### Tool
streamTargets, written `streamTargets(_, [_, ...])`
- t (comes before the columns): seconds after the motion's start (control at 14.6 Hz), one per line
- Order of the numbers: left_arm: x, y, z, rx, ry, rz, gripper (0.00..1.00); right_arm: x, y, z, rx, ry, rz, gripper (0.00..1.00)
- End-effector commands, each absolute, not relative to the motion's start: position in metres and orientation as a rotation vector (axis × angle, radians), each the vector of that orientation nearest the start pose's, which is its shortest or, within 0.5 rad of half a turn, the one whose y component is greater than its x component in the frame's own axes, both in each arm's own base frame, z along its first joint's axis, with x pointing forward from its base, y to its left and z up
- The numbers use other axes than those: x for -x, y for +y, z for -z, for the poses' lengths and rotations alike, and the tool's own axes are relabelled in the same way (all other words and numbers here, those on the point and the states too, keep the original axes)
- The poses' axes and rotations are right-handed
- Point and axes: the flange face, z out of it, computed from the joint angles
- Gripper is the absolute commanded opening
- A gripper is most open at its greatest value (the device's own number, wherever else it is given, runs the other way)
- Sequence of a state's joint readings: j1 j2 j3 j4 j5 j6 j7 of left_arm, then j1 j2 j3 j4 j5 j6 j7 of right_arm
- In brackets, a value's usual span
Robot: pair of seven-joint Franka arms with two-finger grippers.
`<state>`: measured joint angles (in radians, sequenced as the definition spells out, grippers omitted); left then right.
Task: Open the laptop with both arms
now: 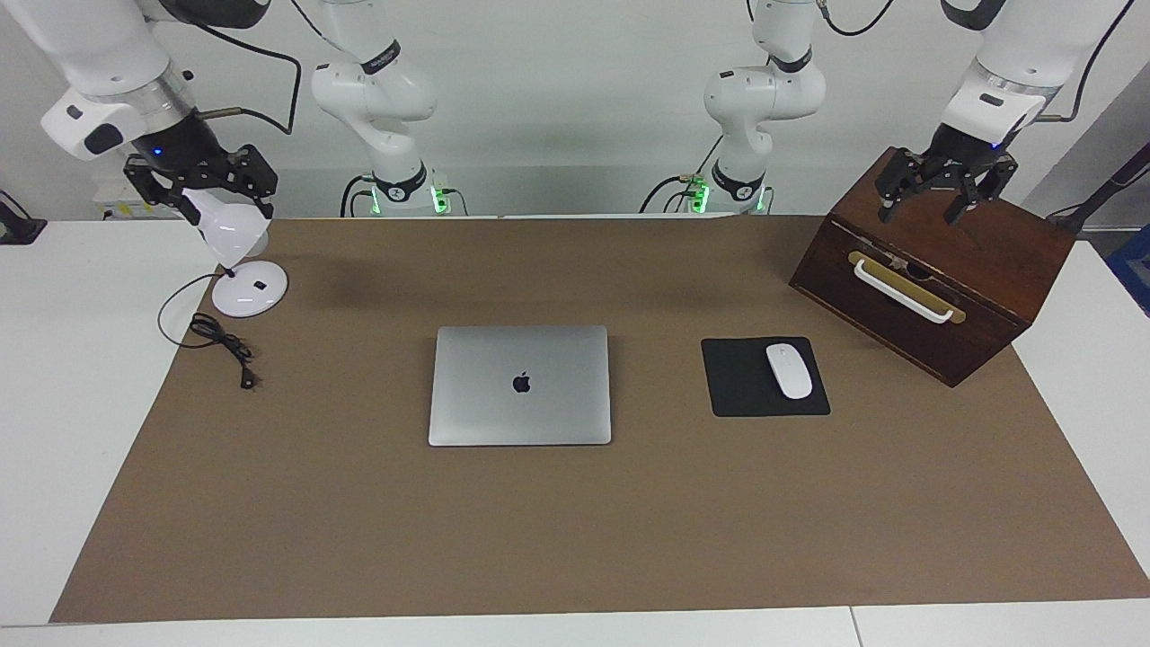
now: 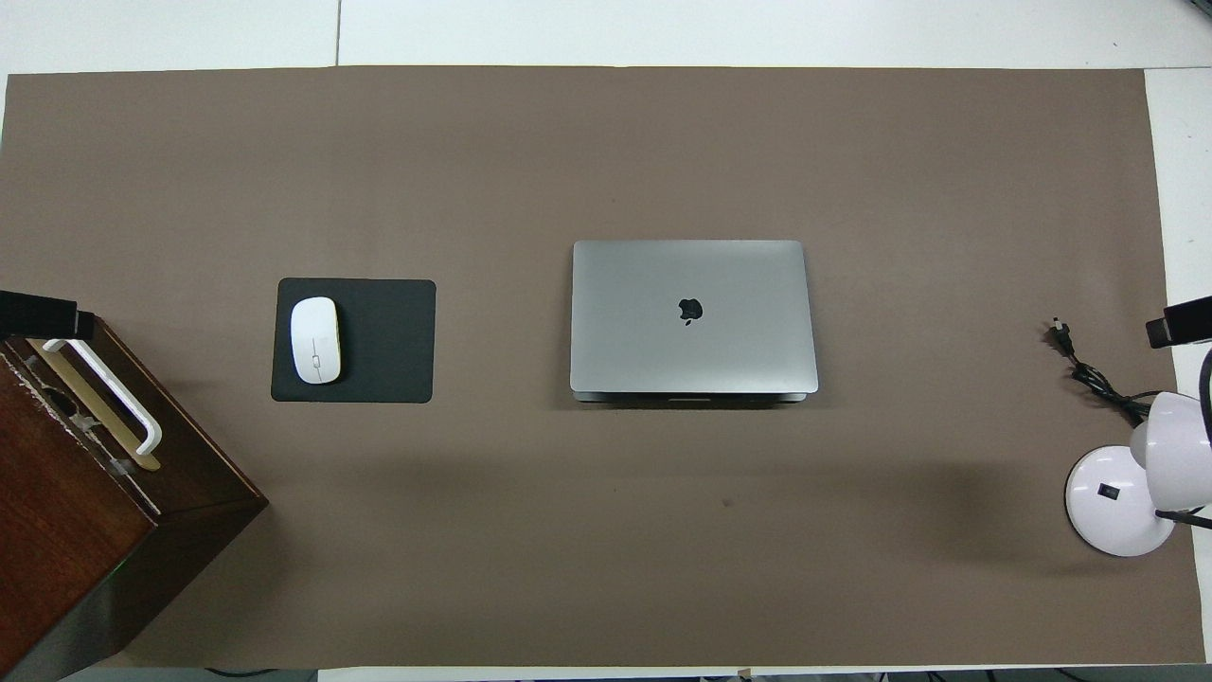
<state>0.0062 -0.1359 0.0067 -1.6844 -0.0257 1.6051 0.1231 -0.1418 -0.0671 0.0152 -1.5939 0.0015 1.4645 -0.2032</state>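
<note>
Nothing done yet, by the look of it: laptop shut, both arms parked away from it.

Table w/ brown mat (image 1: 575,539) fills most of both views. Wooden box (image 1: 934,270), white handle on its front, sits upper right of the facing view, lower left of the overhead.

Laptop (image 1: 520,385) lies flat at frame centre in both views, lid fully down, apple logo up. In the overhead view a thin dark seam shows along its lower edge, the edge nearer the robots; can't tell if that is hinge or opening side.

Mouse pad (image 1: 765,376) is right of centre in the facing view, between laptop and box, white mouse (image 1: 789,370) on it. Desk lamp (image 1: 243,261) is upper left in the facing view, its cable (image 1: 220,341) trailing just below.

Left gripper (image 1: 942,193), upper right of the facing view, hangs over the box top, fingers spread, holding nothing. Right gripper (image 1: 202,184), upper left, hangs over the lamp head; fingers look parted and empty. Neither touches the laptop.

Left to do: everything. Both arms must reach frame centre, one prob. steadying the base, the other lifting the lid.
</note>
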Motion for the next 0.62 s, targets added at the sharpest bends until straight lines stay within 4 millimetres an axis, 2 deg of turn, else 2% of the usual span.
streamTargets(0.0, [-0.509,0.002,-0.647,3.139,0.171,0.112,1.0,-0.513,-0.071,-0.641,3.122,-0.135,-0.071,1.0])
streamTargets(0.27, [-0.51,0.003,-0.647,3.139,0.166,0.114,1.0,-0.512,-0.072,-0.64,3.125,-0.123,-0.077,1.0])
streamTargets(0.55, [-0.51,0.003,-0.647,3.139,0.166,0.114,1.0,-0.507,-0.068,-0.628,3.112,-0.118,-0.114,1.0])
